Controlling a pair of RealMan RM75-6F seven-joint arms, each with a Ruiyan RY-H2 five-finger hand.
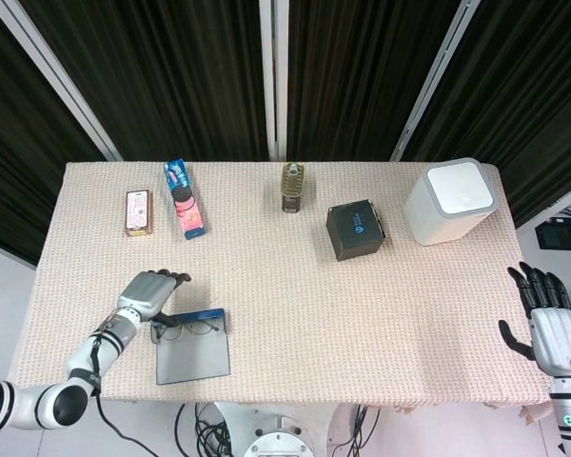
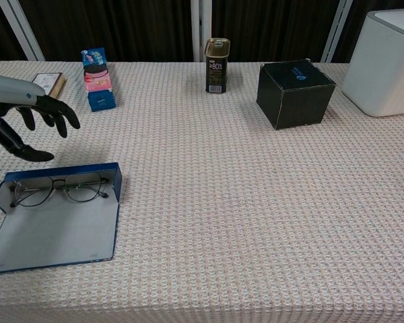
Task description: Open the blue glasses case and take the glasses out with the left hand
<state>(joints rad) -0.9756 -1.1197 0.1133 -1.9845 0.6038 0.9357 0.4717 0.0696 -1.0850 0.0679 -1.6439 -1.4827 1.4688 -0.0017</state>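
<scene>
1. Blue glasses case lies open near the front left edge of the counter. Lid folded flat toward the front; its inner face is pale grey with a blue border. The shallow tray at the back has low blue walls.
2. Glasses rest inside the tray: thin dark wire frame, round lenses, lying flat with the lenses side by side along the tray. Also visible in the head view.
3. Left hand hovers just behind and above the case's left end, fingers spread and curved downward, holding nothing; not touching case or glasses. Head view shows it at the case's back left corner.
4. Right hand off the counter's right front corner, fingers apart and extended, empty.
5. Back of counter: small brown box, snack packet, tin can, black box, white bin.
</scene>
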